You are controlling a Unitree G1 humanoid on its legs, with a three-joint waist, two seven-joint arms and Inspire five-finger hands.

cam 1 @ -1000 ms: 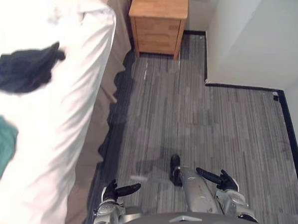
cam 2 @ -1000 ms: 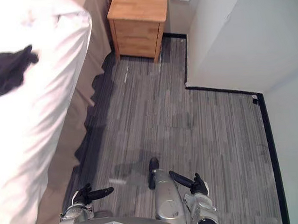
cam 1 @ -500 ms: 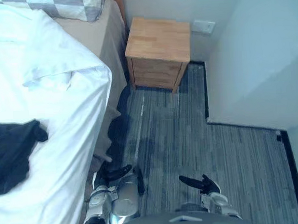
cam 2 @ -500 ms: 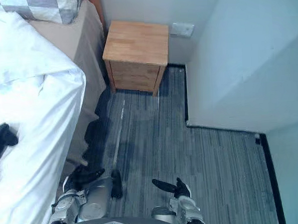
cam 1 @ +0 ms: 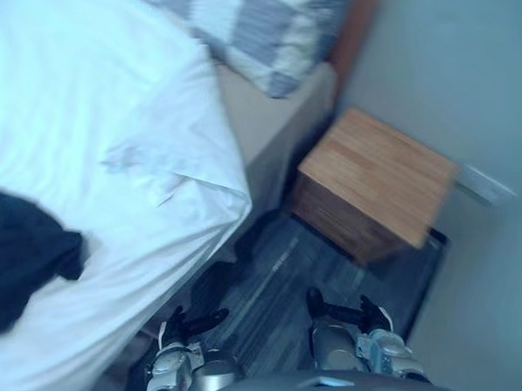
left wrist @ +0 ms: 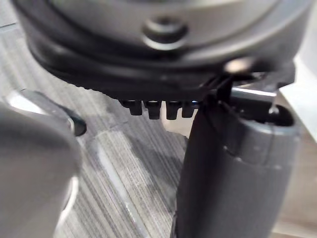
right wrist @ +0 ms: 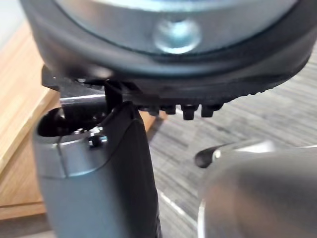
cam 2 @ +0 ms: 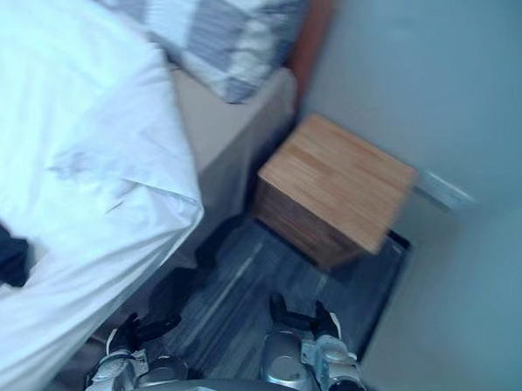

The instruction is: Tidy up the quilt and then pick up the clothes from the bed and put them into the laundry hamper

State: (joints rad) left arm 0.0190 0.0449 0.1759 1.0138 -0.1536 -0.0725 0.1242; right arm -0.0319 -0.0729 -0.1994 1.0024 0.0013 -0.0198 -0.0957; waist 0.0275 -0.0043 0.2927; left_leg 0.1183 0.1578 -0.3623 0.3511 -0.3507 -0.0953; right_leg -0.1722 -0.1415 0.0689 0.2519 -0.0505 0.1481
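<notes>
You have the bed point(cam 1: 279, 116) taking up the left side of the head views, with the white quilt point(cam 1: 91, 125) spread over most of it. The quilt's near corner is rumpled and folded back on itself, hanging over the bed's edge above the floor. Past the quilt you see a bare beige strip of the bed, and the checked grey-and-white pillow point(cam 1: 261, 29) lies at the head end against the wall point(cam 1: 464, 62).

The grey striped carpet point(cam 1: 266, 283) runs between the bed and the wall. On it stands the wooden nightstand point(cam 1: 378, 176), just beside the head of the bed and close to the wall.

The clothing you can make out is a dark garment point(cam 1: 19, 261), crumpled on top of the quilt at the far left, well apart from both hands.

Your left hand point(cam 1: 191, 324) hangs low over the carpet, near the drooping quilt corner, its fingers relaxed and holding nothing. Your right hand point(cam 1: 365, 316) hangs low in front of the nightstand, likewise loose and empty; its wrist view shows the nightstand's wood point(right wrist: 20, 124) beyond the thumb.

A pale wall socket point(cam 1: 484, 184) sits on the wall beside the nightstand.
</notes>
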